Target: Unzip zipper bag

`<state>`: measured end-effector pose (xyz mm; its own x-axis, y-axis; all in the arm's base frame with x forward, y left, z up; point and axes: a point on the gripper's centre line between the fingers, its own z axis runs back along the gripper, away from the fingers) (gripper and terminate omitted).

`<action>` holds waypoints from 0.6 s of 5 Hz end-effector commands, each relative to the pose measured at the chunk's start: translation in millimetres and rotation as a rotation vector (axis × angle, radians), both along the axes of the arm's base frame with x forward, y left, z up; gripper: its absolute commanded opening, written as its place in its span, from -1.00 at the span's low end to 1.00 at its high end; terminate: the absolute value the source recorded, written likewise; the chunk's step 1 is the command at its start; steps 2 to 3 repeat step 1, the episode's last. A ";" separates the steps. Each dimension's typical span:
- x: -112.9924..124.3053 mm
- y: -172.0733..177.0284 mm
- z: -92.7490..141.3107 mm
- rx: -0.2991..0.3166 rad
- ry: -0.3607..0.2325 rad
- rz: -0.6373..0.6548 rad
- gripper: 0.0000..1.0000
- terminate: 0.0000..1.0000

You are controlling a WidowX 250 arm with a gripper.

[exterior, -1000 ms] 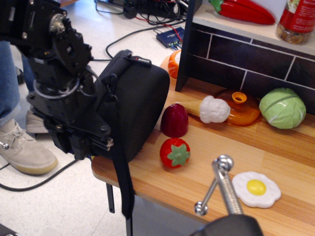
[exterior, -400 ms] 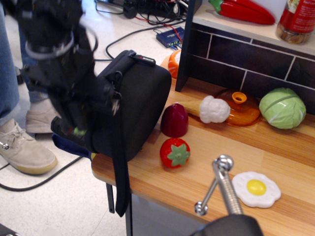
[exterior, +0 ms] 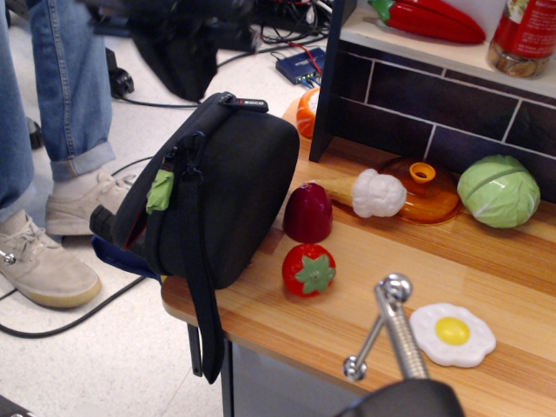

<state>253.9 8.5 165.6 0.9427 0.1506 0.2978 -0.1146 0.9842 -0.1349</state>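
The zipper bag (exterior: 239, 182) is a large black rounded case standing on its side at the left end of the wooden table (exterior: 365, 304), overhanging the edge. Its green pull tab (exterior: 160, 192) hangs on the left side, where the zipper gapes a little. Its black strap (exterior: 198, 300) hangs down past the table edge, and a small label (exterior: 249, 105) sits on top. My gripper (exterior: 187, 48) is a dark blur above and behind the bag, apart from it. I cannot tell how its jaws stand.
A toy strawberry (exterior: 308, 269), dark red fruit (exterior: 307, 213), white ice cream cone, orange lid (exterior: 423, 187), cabbage (exterior: 499, 191) and fried egg (exterior: 452, 334) lie right of the bag. A metal fixture (exterior: 388, 330) stands in front. A person's legs (exterior: 61, 104) and cables are on the floor at left.
My arm has left the bag's left side and risen up and back to the top of the view. The green pull tab now shows, and the bag's side gapes.
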 end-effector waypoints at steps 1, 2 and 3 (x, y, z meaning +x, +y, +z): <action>11.1 11.2 31.4 0.022 0.052 -0.011 -1.00 1.00; 11.1 11.2 31.4 0.022 0.052 -0.011 -1.00 1.00; 11.1 11.2 31.4 0.022 0.052 -0.011 -1.00 1.00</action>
